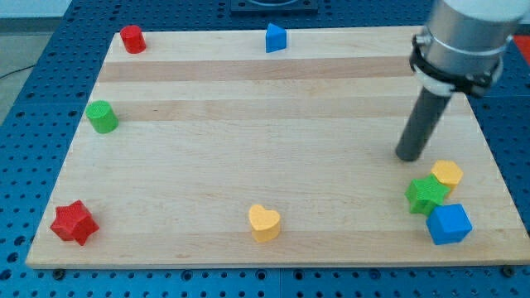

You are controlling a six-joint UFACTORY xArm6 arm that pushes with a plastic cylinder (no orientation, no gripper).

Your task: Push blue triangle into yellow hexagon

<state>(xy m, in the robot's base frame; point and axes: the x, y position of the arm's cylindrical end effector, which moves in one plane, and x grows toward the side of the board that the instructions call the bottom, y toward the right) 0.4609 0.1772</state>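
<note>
Resting surface: wooden tabletop [248, 141], blocks scattered round its edges.
Tool: a plain rod with nothing to open or close; my tip [408, 156] sits at the view's right, just above the yellow hexagon [447, 173], touching no block.
Cluster: green star [427, 194] touches the hexagon; blue cube [449, 223] sits just below.
Target block: blue triangle [276, 38] at the top edge, well apart from my tip (likely a long push needed, from its far side).
Others: red star [74, 223], yellow heart [264, 223], green cylinder [102, 117], red cylinder [132, 39].
</note>
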